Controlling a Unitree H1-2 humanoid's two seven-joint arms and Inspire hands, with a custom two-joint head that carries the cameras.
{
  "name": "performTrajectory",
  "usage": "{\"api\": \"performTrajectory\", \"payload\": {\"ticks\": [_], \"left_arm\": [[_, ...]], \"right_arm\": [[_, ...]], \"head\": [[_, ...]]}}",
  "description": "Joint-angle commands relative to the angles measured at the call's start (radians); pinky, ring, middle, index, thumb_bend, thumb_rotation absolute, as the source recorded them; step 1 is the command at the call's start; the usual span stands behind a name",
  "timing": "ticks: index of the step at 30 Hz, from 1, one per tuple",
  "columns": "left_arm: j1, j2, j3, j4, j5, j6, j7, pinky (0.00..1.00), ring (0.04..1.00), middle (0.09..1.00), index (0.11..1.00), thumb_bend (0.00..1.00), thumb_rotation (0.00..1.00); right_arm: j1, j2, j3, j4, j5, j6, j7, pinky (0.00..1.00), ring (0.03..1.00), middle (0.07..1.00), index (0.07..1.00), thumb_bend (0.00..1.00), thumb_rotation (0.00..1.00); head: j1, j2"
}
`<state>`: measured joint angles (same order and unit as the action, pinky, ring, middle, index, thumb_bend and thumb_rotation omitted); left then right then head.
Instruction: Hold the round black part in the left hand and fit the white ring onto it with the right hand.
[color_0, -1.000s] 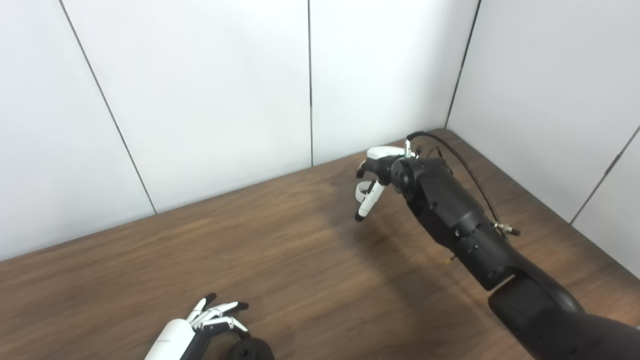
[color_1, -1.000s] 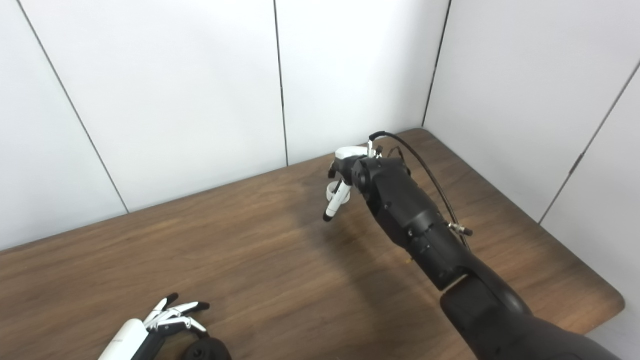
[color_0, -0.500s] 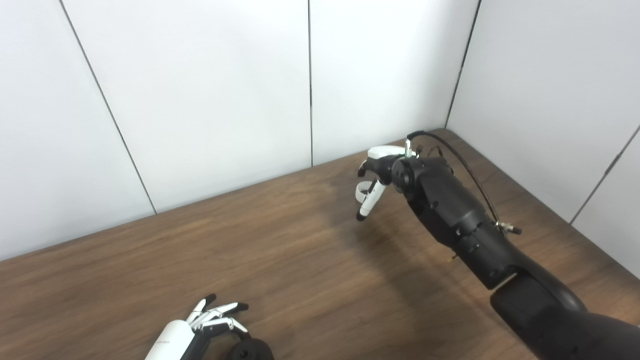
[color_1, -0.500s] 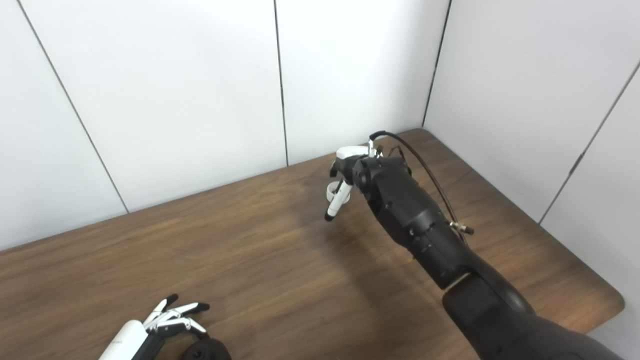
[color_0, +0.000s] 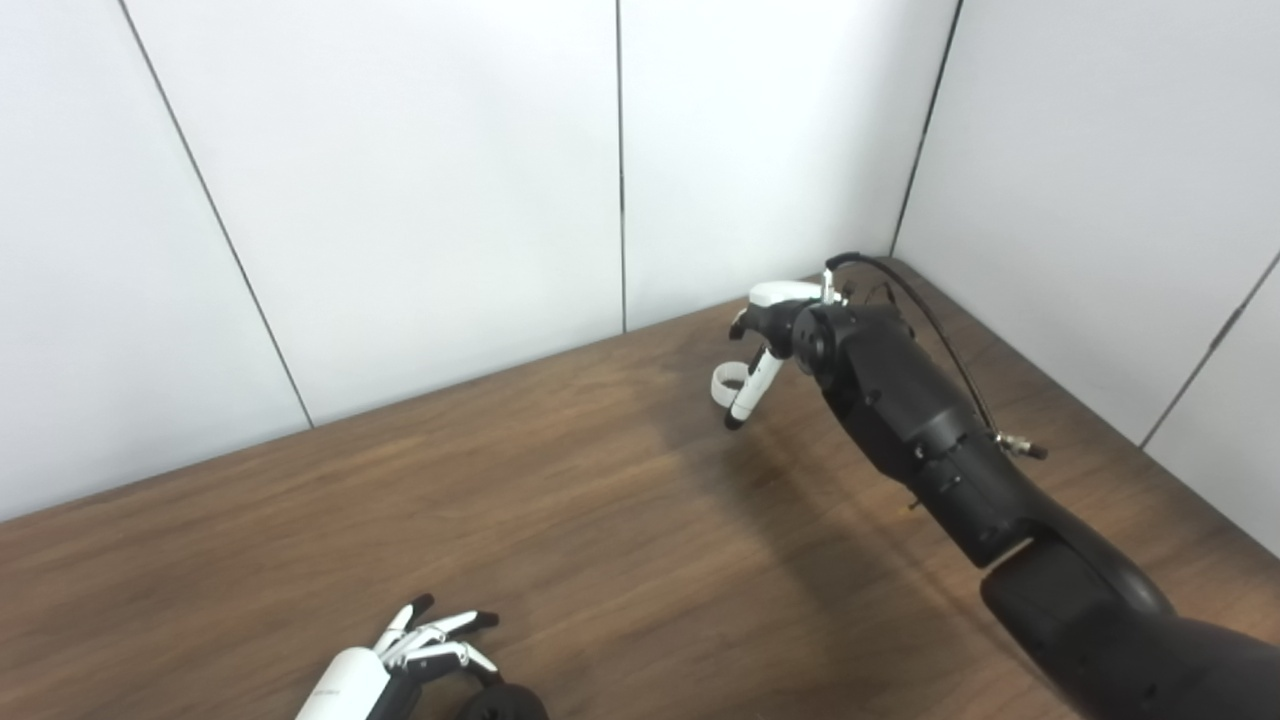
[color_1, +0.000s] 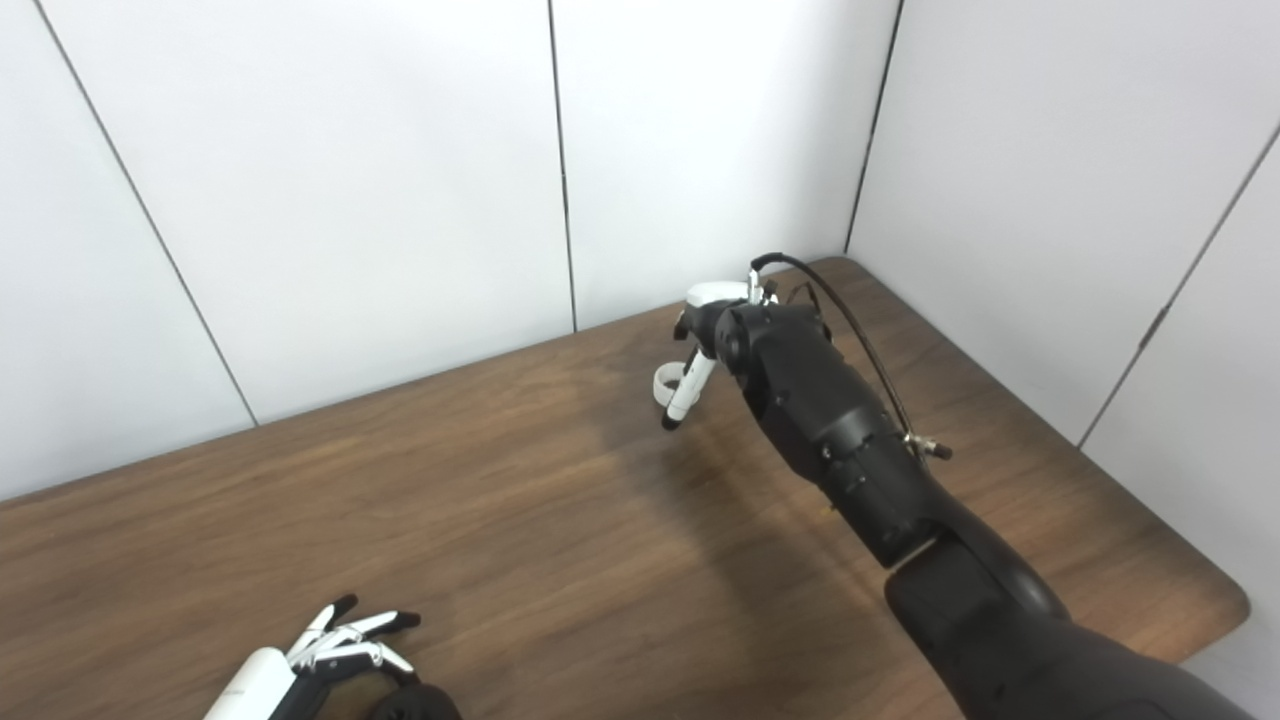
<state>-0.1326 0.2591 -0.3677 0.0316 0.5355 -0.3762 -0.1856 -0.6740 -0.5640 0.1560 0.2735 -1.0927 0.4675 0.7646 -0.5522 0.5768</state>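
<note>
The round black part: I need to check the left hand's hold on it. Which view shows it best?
The left eye view: more of the round black part shows beside the left hand. In the right eye view only a sliver clears the bottom edge. Neither shows the hold.

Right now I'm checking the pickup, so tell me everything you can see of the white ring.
The white ring is a small, smooth, plain band, plastic by its look, with an open centre. It is toward the back of the wooden table, just right of centre, by the fingers of the right hand, one finger crossing its right edge. Whether it rests on the wood or is lifted, and whether the hand grips it, I cannot tell. It is far from the black part.
</note>
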Motion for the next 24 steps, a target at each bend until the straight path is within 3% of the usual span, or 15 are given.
{"api": "performTrajectory", "payload": {"ticks": [1,24], "left_arm": [[0.008,0.003,-0.002,-0.015,-0.01,-0.008,-0.003,1.0,0.834,0.847,0.478,0.51,0.05],[0.019,0.004,0.002,-0.034,-0.012,-0.004,-0.009,1.0,0.83,0.844,0.478,0.51,0.05]], "right_arm": [[-0.056,-0.021,-0.012,-0.015,-0.016,0.002,-0.034,1.0,1.0,1.0,0.886,0.91,0.34],[-0.034,-0.029,0.035,-0.002,0.029,0.001,-0.066,1.0,1.0,1.0,0.869,0.9,0.35]], "head": [[0.0,0.001],[0.011,0.013]]}}
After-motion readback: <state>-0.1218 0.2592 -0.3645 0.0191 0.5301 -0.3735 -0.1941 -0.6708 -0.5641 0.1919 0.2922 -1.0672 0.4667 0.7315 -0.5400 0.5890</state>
